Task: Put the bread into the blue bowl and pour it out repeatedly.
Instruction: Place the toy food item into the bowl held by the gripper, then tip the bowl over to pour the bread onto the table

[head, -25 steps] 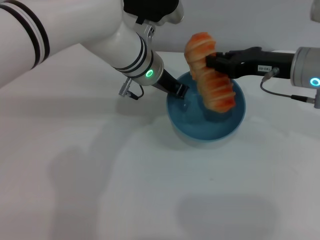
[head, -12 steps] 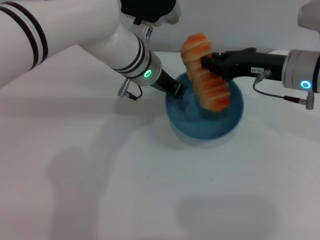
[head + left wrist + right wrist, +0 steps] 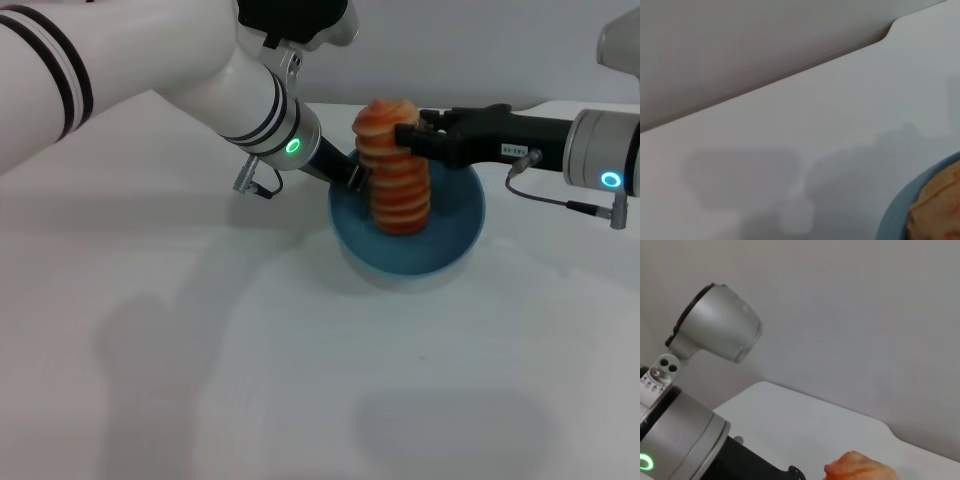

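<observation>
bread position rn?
In the head view, the bread stands nearly upright with its lower end inside the blue bowl, right of table centre. The right gripper is opening to release its upper part; the left gripper holds the bowl's left rim.

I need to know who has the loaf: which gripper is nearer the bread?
Right. The right gripper is opening to release the upper part of the bread, which stands on end in the blue bowl. The left gripper holds the bowl's rim, just beside the loaf.
</observation>
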`<state>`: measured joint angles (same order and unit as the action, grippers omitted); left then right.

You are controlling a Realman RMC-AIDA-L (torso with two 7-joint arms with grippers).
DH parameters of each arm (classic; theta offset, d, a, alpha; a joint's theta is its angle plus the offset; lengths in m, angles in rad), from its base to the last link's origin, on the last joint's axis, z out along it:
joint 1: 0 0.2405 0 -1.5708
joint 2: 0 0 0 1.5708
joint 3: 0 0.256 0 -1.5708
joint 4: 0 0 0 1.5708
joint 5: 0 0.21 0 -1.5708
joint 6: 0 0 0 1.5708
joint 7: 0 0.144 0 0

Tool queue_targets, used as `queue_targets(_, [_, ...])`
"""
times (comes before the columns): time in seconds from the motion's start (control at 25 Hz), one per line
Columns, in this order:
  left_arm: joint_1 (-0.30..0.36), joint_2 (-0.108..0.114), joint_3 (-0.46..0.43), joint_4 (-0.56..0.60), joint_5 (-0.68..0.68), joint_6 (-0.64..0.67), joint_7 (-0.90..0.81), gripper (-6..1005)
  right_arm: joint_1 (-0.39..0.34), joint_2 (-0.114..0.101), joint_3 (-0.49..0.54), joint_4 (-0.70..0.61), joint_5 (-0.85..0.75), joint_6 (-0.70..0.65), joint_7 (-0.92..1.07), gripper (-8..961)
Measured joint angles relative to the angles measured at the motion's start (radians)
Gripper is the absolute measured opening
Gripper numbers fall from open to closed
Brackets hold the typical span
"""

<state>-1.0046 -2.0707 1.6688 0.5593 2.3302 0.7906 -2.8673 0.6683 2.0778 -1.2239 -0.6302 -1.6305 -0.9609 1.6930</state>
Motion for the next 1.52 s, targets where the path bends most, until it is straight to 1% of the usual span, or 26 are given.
queue_targets(0.04, [0.000,0.000,0.000,0.000,0.000,-0.001,0.000,-1,-0.003,0.000,0.000,-0.004,0.000,-0.002,0.000,442])
queue_targets(0.16, [0.006,0.000,0.000,0.001,0.000,-0.006,-0.001,-1,-0.026,-0.003,0.009,-0.037,0.003,-0.015,0.000,443])
queue_targets(0.36, [0.017,0.001,0.000,0.001,-0.001,-0.034,-0.001,-1,-0.122,-0.008,0.039,-0.190,0.033,-0.024,0.001,443])
queue_targets(0.44, [0.022,0.002,0.000,0.000,-0.001,-0.043,0.000,0,-0.159,-0.008,0.076,-0.253,0.034,-0.026,0.002,443])
queue_targets(0.48, [0.023,0.002,0.000,0.000,-0.001,-0.046,0.000,0,-0.178,-0.007,0.116,-0.279,0.034,-0.026,0.000,443])
queue_targets(0.52, [0.024,0.003,0.000,-0.001,-0.001,-0.050,0.000,0,-0.178,-0.007,0.116,-0.279,0.034,-0.026,0.000,443])
queue_targets(0.56, [0.026,0.003,0.000,-0.001,-0.001,-0.054,0.000,0,-0.185,-0.007,0.142,-0.282,0.032,-0.025,-0.010,443])
queue_targets(0.68, [0.033,0.003,0.002,-0.001,-0.002,-0.072,0.000,0,-0.202,-0.006,0.207,-0.262,0.035,-0.008,-0.082,444])
queue_targets(0.88, [0.041,0.003,0.010,-0.001,-0.002,-0.129,0.003,-1,-0.252,-0.003,0.314,-0.186,0.057,0.072,-0.222,444])
queue_targets(1.08, [0.046,-0.001,0.038,0.004,-0.001,-0.218,0.027,-1,-0.312,-0.006,0.429,-0.065,0.167,0.081,-0.368,443])
queue_targets(1.24, [0.033,-0.004,0.107,0.018,-0.002,-0.313,0.024,0,-0.358,-0.004,0.446,-0.003,0.251,0.072,-0.452,443])
queue_targets(1.36, [0.027,-0.006,0.158,0.022,-0.029,-0.382,0.019,0,-0.371,-0.005,0.450,0.036,0.265,0.066,-0.470,443])
queue_targets(1.52, [0.020,-0.008,0.296,0.032,-0.118,-0.478,0.018,-1,-0.380,-0.003,0.462,0.047,0.267,0.062,-0.470,444])
